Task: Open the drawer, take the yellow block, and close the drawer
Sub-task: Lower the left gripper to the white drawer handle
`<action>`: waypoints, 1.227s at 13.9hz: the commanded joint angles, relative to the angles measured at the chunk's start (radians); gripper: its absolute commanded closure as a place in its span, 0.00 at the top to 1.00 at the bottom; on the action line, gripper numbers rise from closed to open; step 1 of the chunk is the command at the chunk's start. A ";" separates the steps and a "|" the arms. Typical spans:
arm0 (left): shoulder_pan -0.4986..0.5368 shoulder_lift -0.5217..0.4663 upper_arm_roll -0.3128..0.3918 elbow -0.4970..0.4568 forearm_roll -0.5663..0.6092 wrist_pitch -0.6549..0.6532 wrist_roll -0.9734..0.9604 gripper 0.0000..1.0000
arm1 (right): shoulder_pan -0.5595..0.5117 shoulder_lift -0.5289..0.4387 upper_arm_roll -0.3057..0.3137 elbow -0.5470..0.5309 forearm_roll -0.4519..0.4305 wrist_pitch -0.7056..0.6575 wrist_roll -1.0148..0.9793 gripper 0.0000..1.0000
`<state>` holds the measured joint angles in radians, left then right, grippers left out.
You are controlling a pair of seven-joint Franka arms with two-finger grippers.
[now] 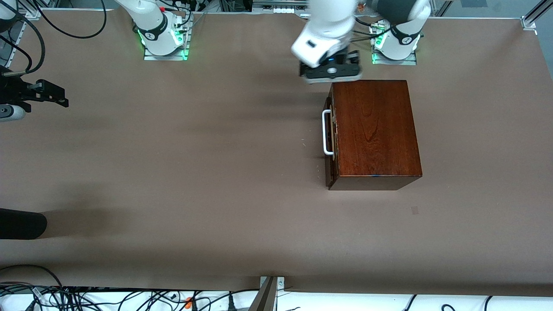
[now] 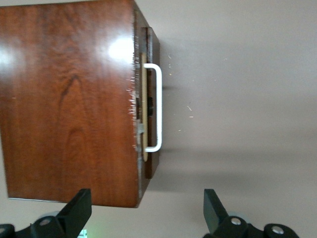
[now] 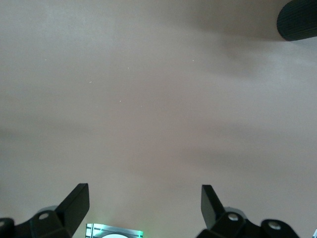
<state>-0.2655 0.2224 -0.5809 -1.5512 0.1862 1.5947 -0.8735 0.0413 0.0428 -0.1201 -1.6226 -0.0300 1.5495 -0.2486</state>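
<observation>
Right gripper (image 1: 54, 97) at right arm's end of table, over bare table (image 1: 194, 172); fingers (image 3: 74, 203) spread, empty; arm waits.

Drawer (image 1: 329, 142) shut or nearly so, in box (image 1: 373, 129) toward left arm's end; white handle (image 1: 326, 131) faces right arm's end, clear for side approach.

Left gripper (image 1: 330, 69) hangs over table just by box edge toward bases; fingers (image 2: 79, 208) spread wide, holding nothing; likely staged for reach to handle.

Block not visible; presumably inside drawer. Opening not yet begun.

The shut drawer (image 1: 330, 129) hides its inside; the left arm looks motion-blurred
</observation>
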 commanded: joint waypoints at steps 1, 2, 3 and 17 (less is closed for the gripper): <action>-0.043 0.119 -0.005 0.075 0.087 -0.013 -0.039 1.00 | -0.005 -0.003 -0.001 -0.003 0.021 -0.009 -0.015 1.00; -0.043 0.130 -0.005 0.069 0.104 0.023 -0.035 1.00 | -0.005 -0.004 -0.001 -0.003 0.021 -0.009 -0.015 1.00; -0.040 0.140 0.001 0.060 0.107 0.048 -0.021 1.00 | -0.005 -0.004 -0.001 -0.003 0.021 -0.011 -0.015 1.00; -0.040 0.327 0.006 -0.017 0.237 0.139 0.054 1.00 | -0.005 -0.004 -0.001 -0.003 0.021 -0.012 -0.015 1.00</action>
<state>-0.3073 0.5339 -0.5738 -1.5666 0.3802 1.7224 -0.8371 0.0413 0.0430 -0.1201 -1.6230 -0.0296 1.5442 -0.2486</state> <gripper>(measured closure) 0.000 0.000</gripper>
